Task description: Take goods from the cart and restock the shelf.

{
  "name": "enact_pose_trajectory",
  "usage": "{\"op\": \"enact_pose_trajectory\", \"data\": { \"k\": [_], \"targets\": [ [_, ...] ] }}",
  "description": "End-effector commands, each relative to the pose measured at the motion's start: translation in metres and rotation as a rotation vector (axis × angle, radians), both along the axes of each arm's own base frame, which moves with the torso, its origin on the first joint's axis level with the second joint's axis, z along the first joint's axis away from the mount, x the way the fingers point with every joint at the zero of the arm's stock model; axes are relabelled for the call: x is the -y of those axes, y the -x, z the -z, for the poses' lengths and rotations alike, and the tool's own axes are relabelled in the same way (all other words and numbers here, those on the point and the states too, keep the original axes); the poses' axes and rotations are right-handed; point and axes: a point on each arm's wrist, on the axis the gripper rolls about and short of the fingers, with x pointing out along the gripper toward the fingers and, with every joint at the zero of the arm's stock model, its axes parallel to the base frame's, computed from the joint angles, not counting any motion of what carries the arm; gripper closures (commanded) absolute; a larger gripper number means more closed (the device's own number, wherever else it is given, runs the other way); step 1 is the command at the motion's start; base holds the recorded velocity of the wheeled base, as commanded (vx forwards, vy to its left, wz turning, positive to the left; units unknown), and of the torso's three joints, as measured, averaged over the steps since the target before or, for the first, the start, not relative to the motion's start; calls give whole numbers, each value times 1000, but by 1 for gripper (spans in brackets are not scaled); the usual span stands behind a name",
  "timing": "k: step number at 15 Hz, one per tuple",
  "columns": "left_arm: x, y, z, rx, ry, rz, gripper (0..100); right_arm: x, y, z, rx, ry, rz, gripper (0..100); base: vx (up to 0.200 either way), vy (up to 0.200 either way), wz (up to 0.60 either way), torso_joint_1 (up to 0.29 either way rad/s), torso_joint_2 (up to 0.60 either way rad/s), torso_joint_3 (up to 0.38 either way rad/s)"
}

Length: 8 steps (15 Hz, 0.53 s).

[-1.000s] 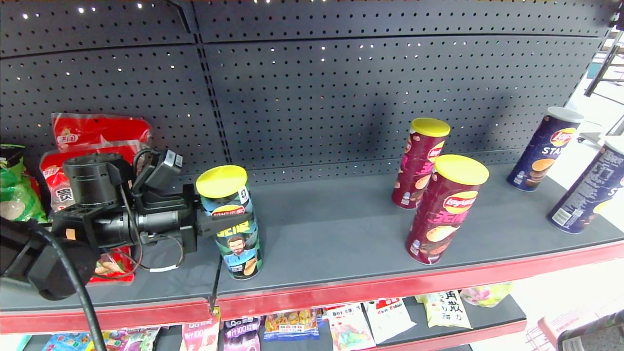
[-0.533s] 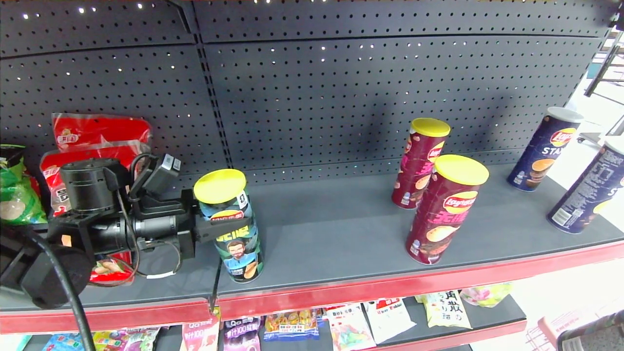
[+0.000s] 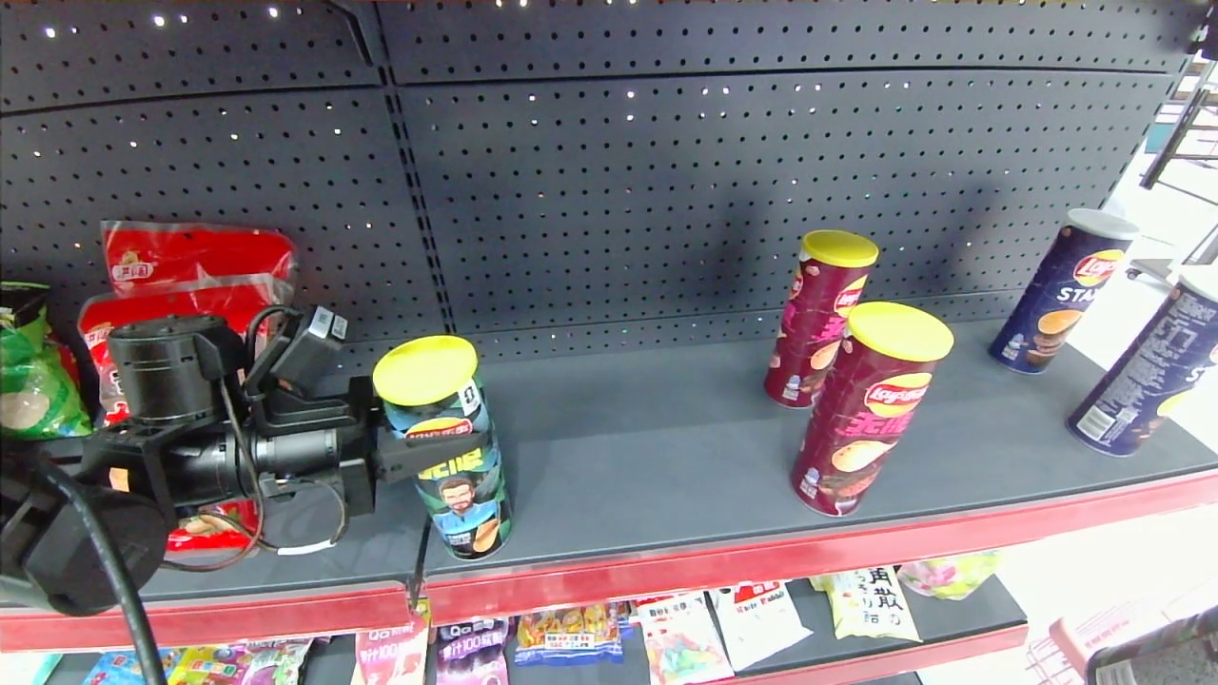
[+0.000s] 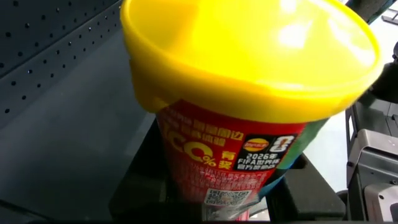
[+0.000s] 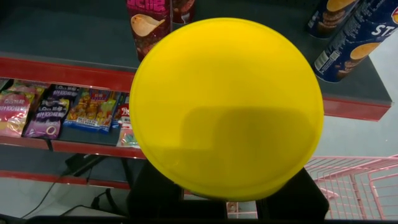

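I am holding my left arm out level over the shelf, coming in from 9 o'clock, wrist straight. My left pincer is clenching the can around its upper body, just under the yellow lid. One finger is crossing the front of the label. The can is leaning a little, its base at the shelf's front edge. I cannot tell whether it is resting there or just clear. Two maroon cans are standing well apart at 3 o'clock. Red bags are sitting behind my wrist at 10 o'clock. My right pincer is gripping a second can, lid toward the camera.
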Motion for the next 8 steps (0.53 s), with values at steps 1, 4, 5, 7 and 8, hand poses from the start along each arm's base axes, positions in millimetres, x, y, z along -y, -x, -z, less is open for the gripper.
{"op": "enact_pose_trajectory", "data": {
  "k": [1, 4, 5, 7, 8],
  "targets": [
    [0, 0, 1, -2, -2, 2, 0, 0, 0, 0, 1, 0, 0, 100, 0, 0, 0, 0, 0, 0],
    [0, 2, 3, -2, -3, 1, 0, 0, 0, 0, 2, 0, 0, 100, 0, 0, 0, 0, 0, 0],
    [0, 2, 3, -2, -3, 1, 0, 0, 0, 0, 2, 0, 0, 100, 0, 0, 0, 0, 0, 0],
    [0, 5, -3, 18, 0, 1, 0, 0, 1, -1, 5, -1, 0, 100, 0, 0, 0, 0, 0, 0],
    [-2, 8, -8, 32, 4, -5, 0, 0, 1, -1, 7, -1, 0, 100, 0, 0, 0, 0, 0, 0]
  ]
}}
